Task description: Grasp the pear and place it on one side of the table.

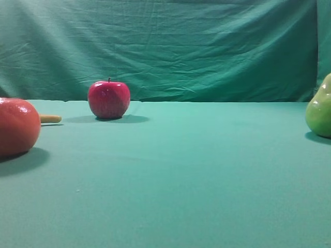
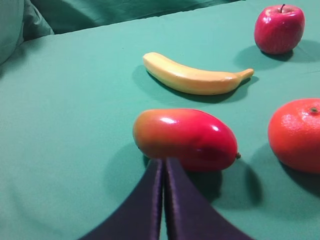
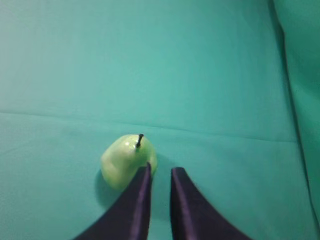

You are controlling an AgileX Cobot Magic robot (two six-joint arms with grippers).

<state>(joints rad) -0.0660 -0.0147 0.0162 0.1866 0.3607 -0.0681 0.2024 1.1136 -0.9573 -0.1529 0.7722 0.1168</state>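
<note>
The yellow-green pear (image 1: 320, 108) stands on the teal table (image 1: 181, 175) at the far right edge of the high view, partly cut off. Seen from the right wrist, the pear (image 3: 122, 160) stands upright with its dark stem up, just left of my right gripper (image 3: 161, 169). That gripper's dark fingers stand a narrow gap apart with nothing between them; the left finger overlaps the pear's right side. My left gripper (image 2: 164, 160) is shut and empty, its tips just in front of a red mango (image 2: 185, 137). Neither gripper shows in the high view.
A red apple (image 1: 108, 99) stands at the back left and a large orange-red fruit (image 1: 18, 126) at the left edge. A yellow banana (image 2: 192, 77) lies between mango and apple (image 2: 279, 28). The wrinkled green backdrop (image 1: 165, 46) rises behind the table.
</note>
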